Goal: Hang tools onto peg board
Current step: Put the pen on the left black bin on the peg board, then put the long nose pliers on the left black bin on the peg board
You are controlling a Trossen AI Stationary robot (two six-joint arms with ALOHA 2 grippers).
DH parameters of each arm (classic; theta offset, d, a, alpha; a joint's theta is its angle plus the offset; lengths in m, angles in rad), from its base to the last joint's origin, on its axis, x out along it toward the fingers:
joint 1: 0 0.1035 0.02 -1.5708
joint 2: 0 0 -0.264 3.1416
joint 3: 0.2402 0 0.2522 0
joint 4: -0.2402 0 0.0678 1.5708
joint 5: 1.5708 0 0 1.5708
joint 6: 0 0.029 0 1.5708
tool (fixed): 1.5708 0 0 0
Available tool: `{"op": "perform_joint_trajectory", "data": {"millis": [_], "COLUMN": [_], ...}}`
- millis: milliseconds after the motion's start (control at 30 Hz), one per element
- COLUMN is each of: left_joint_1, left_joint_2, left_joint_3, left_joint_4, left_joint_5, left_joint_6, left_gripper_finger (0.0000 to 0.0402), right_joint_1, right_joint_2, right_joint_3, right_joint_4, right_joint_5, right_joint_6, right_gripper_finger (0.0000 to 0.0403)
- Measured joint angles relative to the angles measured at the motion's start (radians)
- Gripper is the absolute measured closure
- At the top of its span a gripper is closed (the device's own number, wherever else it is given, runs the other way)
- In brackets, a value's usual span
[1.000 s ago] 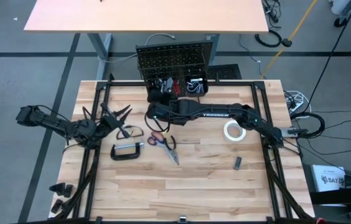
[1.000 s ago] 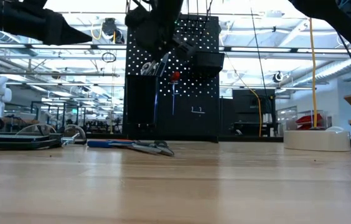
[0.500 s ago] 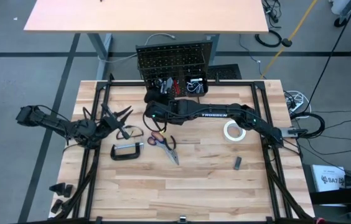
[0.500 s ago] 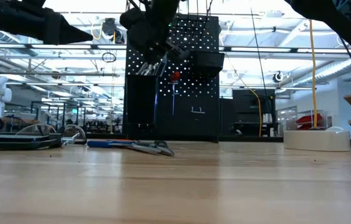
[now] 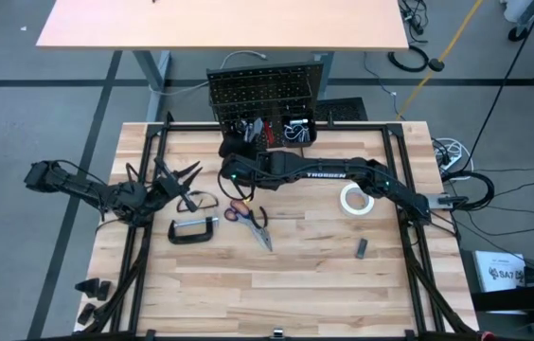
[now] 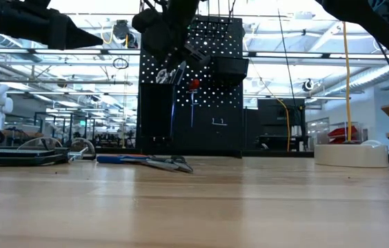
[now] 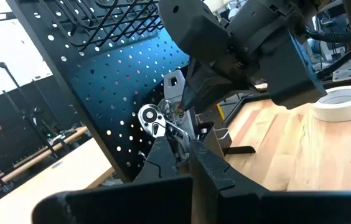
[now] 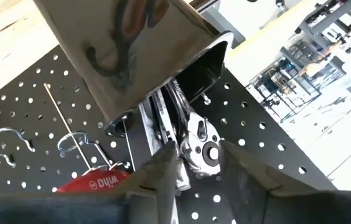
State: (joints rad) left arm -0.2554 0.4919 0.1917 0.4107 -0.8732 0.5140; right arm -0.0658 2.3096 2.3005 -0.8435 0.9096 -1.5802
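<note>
Ratchet wrench: shiny chrome, round head with a dial in the middle, standing in a small black bin on the peg board.
Long axis: handle runs down from the head into the bin; head at the top end, facing out from the board.
Right pincer: up at the board's face, fingers parted on either side of the ratchet head; I cannot tell whether they touch it.
Left pincer: clenched shut, at the table's left side, well away from the board.
Red screwdriver: red handle just beside the wrench on the board.
Table: black C-clamp, red-handled scissors, white tape roll lie flat.
</note>
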Motion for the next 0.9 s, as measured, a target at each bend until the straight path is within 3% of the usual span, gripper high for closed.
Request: {"op": "perform_joint_trajectory", "data": {"millis": [300,600,800,900], "left_joint_1": [0.0,-0.002,-0.003,-0.007], "left_joint_2": [-0.001,-0.023,-0.024,-0.025], "left_joint_3": [0.0,0.044,0.062,0.078], "left_joint_4": [0.0,0.002,-0.002,-0.008], "left_joint_5": [0.0,0.009,0.012,0.012], "left_joint_6": [0.015,0.015,-0.01,-0.025], "left_gripper_finger": [0.0402,0.0402,0.0402,0.0402], "right_joint_1": [0.005,0.071,0.114,0.124], "right_joint_2": [0.0,-0.045,-0.091,-0.113], "right_joint_3": [0.0,0.0,0.0,0.0], "right_joint_4": [0.013,-0.056,-0.281,-0.48], "right_joint_5": [0.03,0.035,0.022,-0.099], "right_joint_6": [0.106,0.406,0.85,1.167], "right_gripper_finger": [0.0241,0.0243,0.0245,0.0245]}}
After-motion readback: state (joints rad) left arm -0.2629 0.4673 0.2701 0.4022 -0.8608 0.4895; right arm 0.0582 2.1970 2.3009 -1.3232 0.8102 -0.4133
